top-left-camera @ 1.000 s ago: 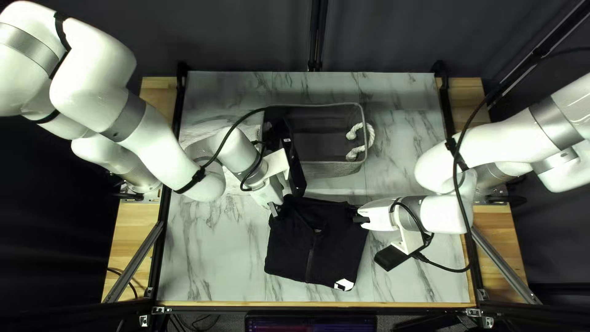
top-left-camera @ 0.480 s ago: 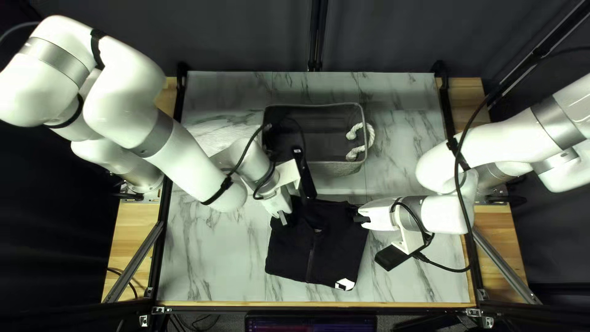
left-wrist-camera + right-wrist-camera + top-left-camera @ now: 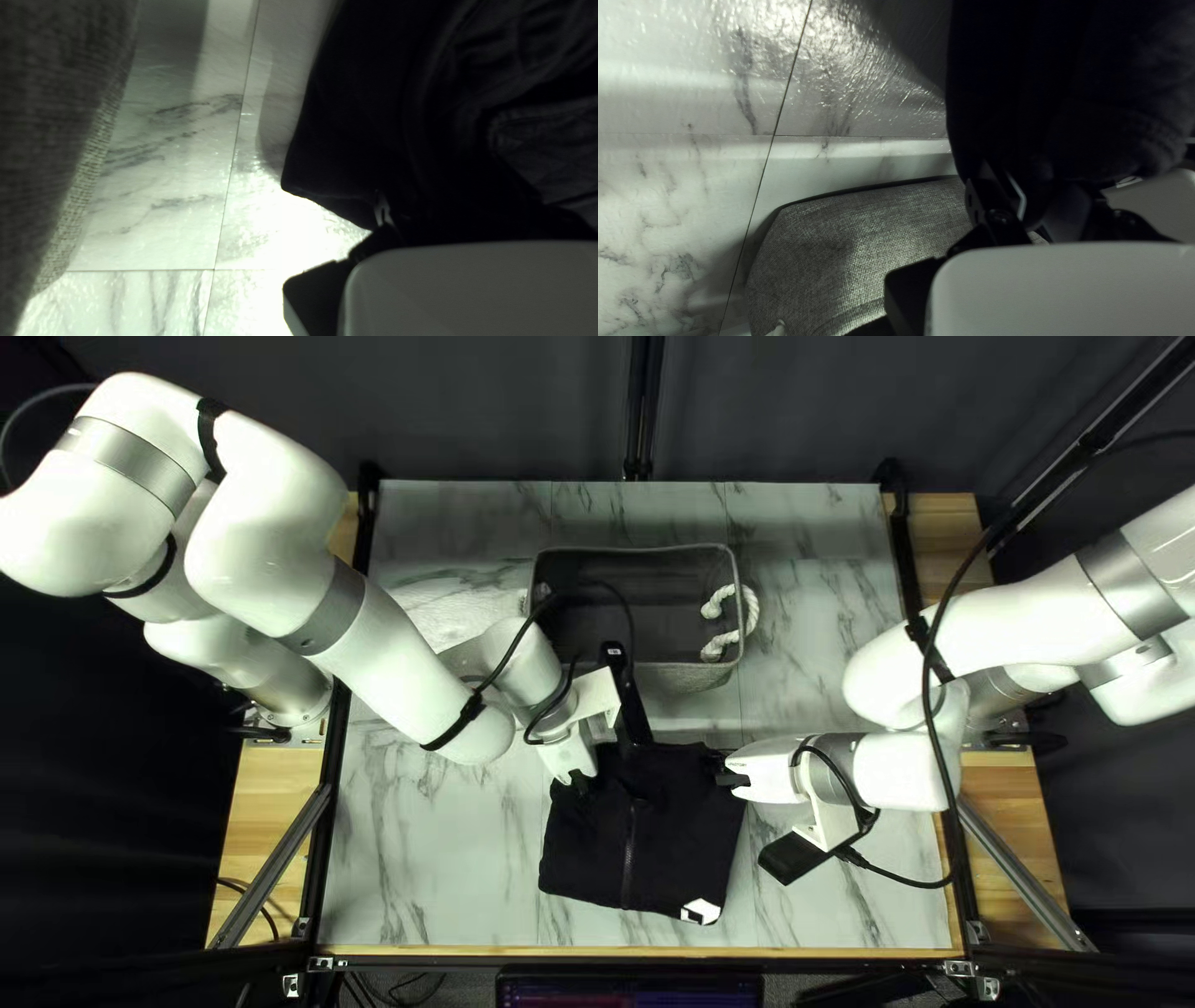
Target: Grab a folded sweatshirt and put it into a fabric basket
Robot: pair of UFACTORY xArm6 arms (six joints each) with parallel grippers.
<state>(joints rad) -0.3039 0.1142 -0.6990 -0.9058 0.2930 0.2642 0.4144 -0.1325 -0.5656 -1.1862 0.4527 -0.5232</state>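
Observation:
The folded black sweatshirt (image 3: 647, 846) lies on the table in front of the grey fabric basket (image 3: 679, 677). My left gripper (image 3: 580, 779) is at its far left corner in the top left view, my right gripper (image 3: 732, 778) at its far right corner. In the left wrist view, dark cloth of the sweatshirt (image 3: 367, 112) hides much of my left gripper (image 3: 387, 214), so its state cannot be made out. The right wrist view has my right gripper (image 3: 1033, 202) shut on bunched cloth of the sweatshirt (image 3: 1033, 93).
White rope handles (image 3: 751, 612) hang at the basket's right end. In the left wrist view the basket's woven wall (image 3: 50, 124) stands beside the sweatshirt across a strip of marble tabletop (image 3: 180, 168). The basket (image 3: 859, 249) also shows near my right gripper.
My left gripper has moved rightward and slightly toward the table's near edge, onto the sweatshirt's corner, where the cloth has shifted a little. My right arm looks almost still.

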